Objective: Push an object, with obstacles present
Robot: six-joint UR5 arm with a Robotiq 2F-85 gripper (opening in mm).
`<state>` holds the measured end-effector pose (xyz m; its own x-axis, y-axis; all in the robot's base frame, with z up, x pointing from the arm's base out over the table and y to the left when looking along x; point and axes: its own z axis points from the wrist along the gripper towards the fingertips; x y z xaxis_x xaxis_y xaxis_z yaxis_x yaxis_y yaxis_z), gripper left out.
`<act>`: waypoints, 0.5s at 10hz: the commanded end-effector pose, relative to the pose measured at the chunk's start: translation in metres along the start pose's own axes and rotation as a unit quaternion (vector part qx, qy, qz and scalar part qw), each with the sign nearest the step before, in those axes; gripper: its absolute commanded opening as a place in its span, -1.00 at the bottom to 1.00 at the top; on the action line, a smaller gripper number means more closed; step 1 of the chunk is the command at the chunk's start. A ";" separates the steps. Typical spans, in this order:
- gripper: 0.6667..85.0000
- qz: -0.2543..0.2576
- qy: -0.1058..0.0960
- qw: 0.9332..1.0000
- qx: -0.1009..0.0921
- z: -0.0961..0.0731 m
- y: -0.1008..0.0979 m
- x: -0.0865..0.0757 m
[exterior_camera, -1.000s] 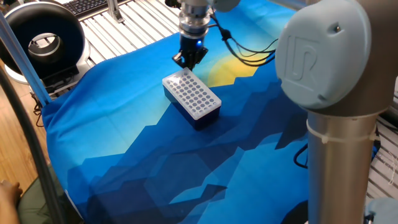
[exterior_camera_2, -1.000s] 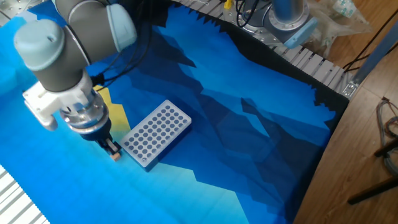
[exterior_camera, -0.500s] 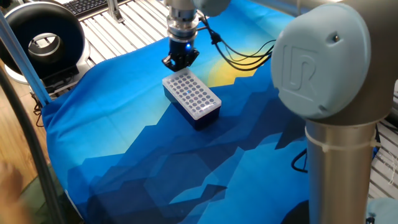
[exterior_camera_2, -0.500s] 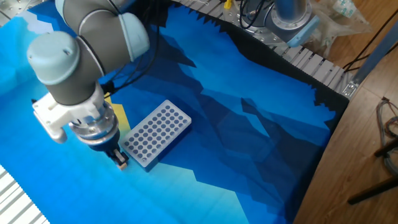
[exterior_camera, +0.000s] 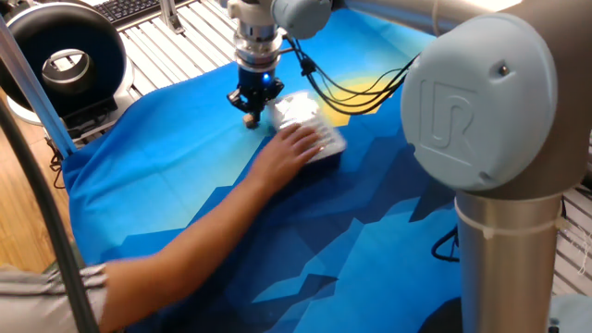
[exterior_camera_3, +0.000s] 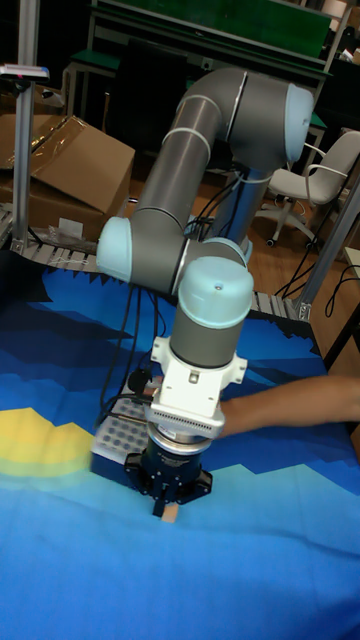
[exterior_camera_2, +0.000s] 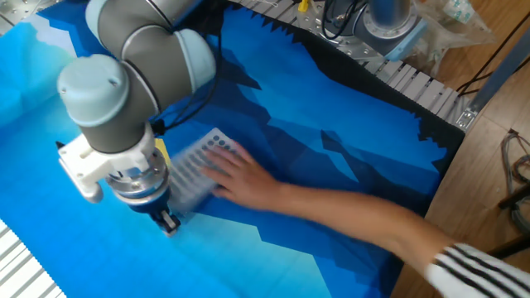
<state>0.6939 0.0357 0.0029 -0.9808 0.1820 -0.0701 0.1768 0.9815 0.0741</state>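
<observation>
**Cube at the fingertips, a hand on the box**

The tan wooden cube (exterior_camera_3: 170, 513) sits on the blue cloth directly under the gripper (exterior_camera_3: 168, 497), touching its fingers (exterior_camera: 243, 100), which appear drawn together, though I cannot tell for sure. Beside them, a person's hand (exterior_camera: 294, 146) covers the perforated box (exterior_camera: 310, 123). Best to push slowly, away from the box, and keep the fingers low on the desk (exterior_camera: 185, 185).
</observation>
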 end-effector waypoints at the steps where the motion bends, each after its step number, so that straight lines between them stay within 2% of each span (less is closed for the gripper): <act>1: -0.99 0.014 -0.012 1.000 -0.013 0.003 0.020 0.004; 4: -0.99 0.003 -0.010 1.000 -0.007 0.003 0.016 0.005; 5: -0.99 0.009 -0.008 1.000 -0.014 0.003 0.021 0.008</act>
<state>0.6914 0.0513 0.0000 -0.9782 0.1890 -0.0865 0.1817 0.9796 0.0852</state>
